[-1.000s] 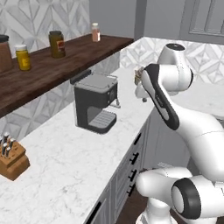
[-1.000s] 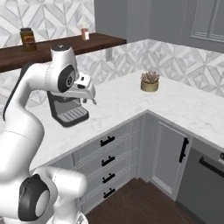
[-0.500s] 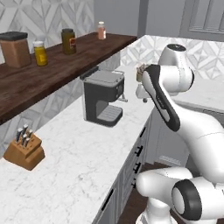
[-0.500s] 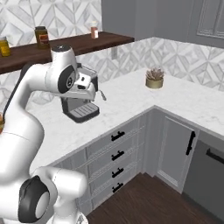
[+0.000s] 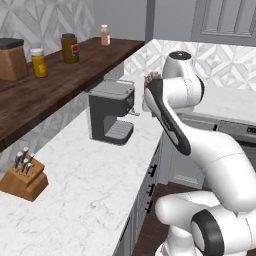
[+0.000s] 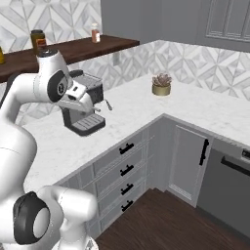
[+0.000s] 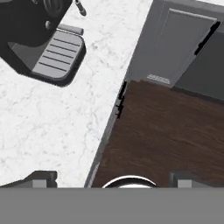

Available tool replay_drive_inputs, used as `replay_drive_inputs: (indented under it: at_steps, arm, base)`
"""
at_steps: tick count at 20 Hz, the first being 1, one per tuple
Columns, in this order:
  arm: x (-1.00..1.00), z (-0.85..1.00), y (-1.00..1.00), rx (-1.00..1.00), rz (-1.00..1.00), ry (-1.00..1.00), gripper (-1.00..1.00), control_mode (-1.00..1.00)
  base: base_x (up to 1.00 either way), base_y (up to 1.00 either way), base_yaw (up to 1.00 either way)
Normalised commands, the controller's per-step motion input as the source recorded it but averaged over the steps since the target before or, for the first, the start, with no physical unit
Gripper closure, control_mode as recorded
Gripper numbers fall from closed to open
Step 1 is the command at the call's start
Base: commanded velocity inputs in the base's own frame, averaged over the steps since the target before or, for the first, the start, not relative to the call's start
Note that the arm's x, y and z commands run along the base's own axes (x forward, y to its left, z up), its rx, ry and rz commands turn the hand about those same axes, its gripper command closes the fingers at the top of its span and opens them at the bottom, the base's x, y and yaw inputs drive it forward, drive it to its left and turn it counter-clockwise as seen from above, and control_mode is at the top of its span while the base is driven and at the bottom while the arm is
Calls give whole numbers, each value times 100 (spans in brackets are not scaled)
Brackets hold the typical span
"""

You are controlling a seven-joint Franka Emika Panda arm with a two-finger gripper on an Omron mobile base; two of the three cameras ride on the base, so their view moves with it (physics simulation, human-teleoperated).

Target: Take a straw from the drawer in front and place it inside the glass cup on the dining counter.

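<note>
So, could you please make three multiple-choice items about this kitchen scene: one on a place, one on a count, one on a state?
1. Where does the coffee machine stand?
A. on the marble counter
B. on the wooden shelf
C. on the floor

2. How many black handles run down the drawer stack in the right base view?
A. two
B. four
C. six

3. In what state are those drawers?
A. all closed
B. top one open
C. bottom one open

Answers: 1 A, its base rests on the marble. 2 B, four bars stacked. 3 A, all fronts sit flush.
</note>
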Motion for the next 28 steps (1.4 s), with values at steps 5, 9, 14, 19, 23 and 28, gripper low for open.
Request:
replay_drive_inputs:
  at_steps: [5, 9, 14, 19, 23, 28]
  arm:
    - [1, -3, -82, 31, -23, 0, -100, -100]
    - [12, -33, -91, 34, -17, 0, -100, -100]
    - [11, -54, -100, 36, -9, 1, -100, -100]
    - [7, -64, -96, 32, -2, -1, -100, -100]
    - [19, -67, -66, 35, 0, -9, -100, -100]
    - [29, -67, -30, 34, 0, -16, -100, -100]
  base:
    - [0, 0, 0]
    - [0, 0, 0]
    - [0, 0, 0]
    - [0, 0, 0]
    - [0, 0, 0]
    - [0, 0, 0]
